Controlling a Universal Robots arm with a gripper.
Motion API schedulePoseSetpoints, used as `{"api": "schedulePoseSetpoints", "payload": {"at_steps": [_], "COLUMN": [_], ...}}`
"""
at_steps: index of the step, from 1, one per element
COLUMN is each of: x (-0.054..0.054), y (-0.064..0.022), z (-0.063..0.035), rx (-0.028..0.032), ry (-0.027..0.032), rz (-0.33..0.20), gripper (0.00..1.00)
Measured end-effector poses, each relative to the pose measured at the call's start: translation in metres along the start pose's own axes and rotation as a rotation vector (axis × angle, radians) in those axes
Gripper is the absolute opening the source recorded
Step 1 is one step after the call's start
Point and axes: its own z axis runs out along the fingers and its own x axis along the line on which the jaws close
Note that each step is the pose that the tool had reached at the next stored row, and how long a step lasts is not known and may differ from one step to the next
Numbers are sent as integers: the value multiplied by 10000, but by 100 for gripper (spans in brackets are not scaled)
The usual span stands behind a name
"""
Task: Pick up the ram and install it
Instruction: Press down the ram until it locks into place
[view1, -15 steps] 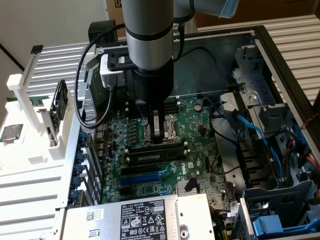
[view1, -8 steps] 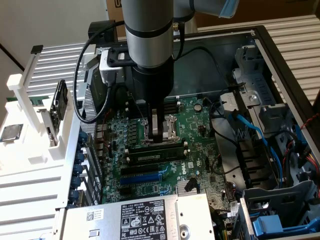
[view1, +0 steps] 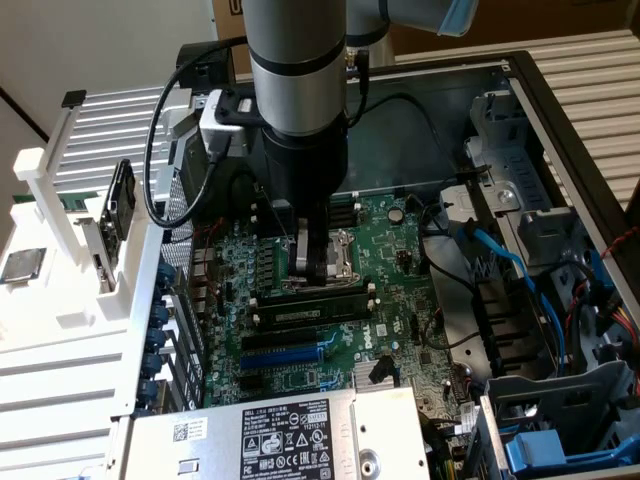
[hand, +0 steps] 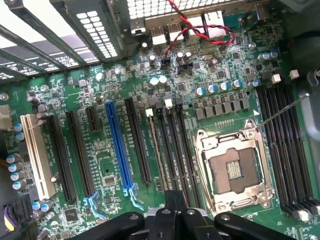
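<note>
**A:** One stick is asked about. Where is the ram (view1: 310, 310) to be found?

**B:** It is seen just below the centre of the exterior view, set on edge in one of the long memory slots of the motherboard (view1: 400, 260). In the wrist view it is taken to be the thin tan line (hand: 156, 150) between the blue slot (hand: 119, 145) and the processor socket (hand: 232, 170), with a white latch (hand: 150, 112) at one end. Whether it is fully seated cannot be told.

**A:** And how is the gripper (view1: 322, 262) placed?

**B:** It is hung from the arm at the centre of the exterior view, directly above the ram and in front of the socket. Its fingers are clenched together, and nothing is seen held between them. In the wrist view the gripper (hand: 172, 212) is found close to one end of the stick. Contact with the stick cannot be confirmed.

**A:** How is the stick judged to handle?

**B:** It is judged to be very light, thin and stiff along its length, yet easily cracked if it is twisted or bent sideways. The chips and the contact edge are considered delicate, and the smooth faces may prove slippery.

**A:** Where is hold best taken?

**B:** The bare upper edge near the middle is preferred, pinched across the thin board, so that the stick is kept level and force is spread evenly. The contacts are best left untouched.
</note>
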Motion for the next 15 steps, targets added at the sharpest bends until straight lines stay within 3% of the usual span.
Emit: {"api": "schedulePoseSetpoints", "payload": {"at_steps": [6,8,15], "x": [0,0,0], "y": [0,0,0], "z": [0,0,0], "rx": [56,88,144], "ry": [3,6,6], "rz": [1021,1611,2632], "gripper": [10,10,10]}}
